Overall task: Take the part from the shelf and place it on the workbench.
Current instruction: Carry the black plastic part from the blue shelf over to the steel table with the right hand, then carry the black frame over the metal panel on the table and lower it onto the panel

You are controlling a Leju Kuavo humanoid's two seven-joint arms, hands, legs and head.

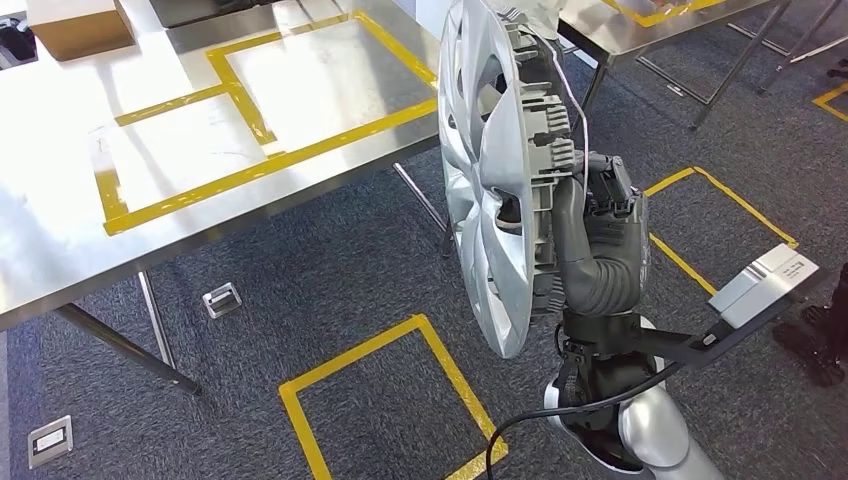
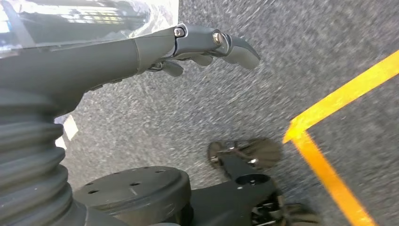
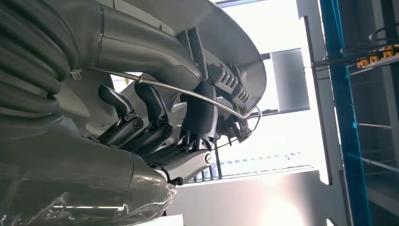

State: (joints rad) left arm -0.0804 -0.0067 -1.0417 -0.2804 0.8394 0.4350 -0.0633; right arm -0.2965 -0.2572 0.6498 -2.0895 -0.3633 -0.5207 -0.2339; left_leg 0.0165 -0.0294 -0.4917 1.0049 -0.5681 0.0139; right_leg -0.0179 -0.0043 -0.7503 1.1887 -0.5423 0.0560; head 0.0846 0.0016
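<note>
Your right hand (image 1: 590, 235) gripped the silver wheel cover (image 1: 490, 180) at its rim, fingers (image 3: 141, 127) curled behind the ribbed back and thumb along the edge; cover stood on edge, upright, above the carpet. Just left of that hand, the steel workbench (image 1: 60, 250) with yellow tape outlines (image 1: 250, 110), cover not touching it. Cardboard box (image 1: 75, 25) at the bench's far corner. Your left hand (image 2: 197, 44) hung over the carpet, fingers loosely extended, holding nothing.

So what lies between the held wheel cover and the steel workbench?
Nothing but open air over grey carpet, in the head view; the right hand holds the wheel cover beside the workbench.
</note>
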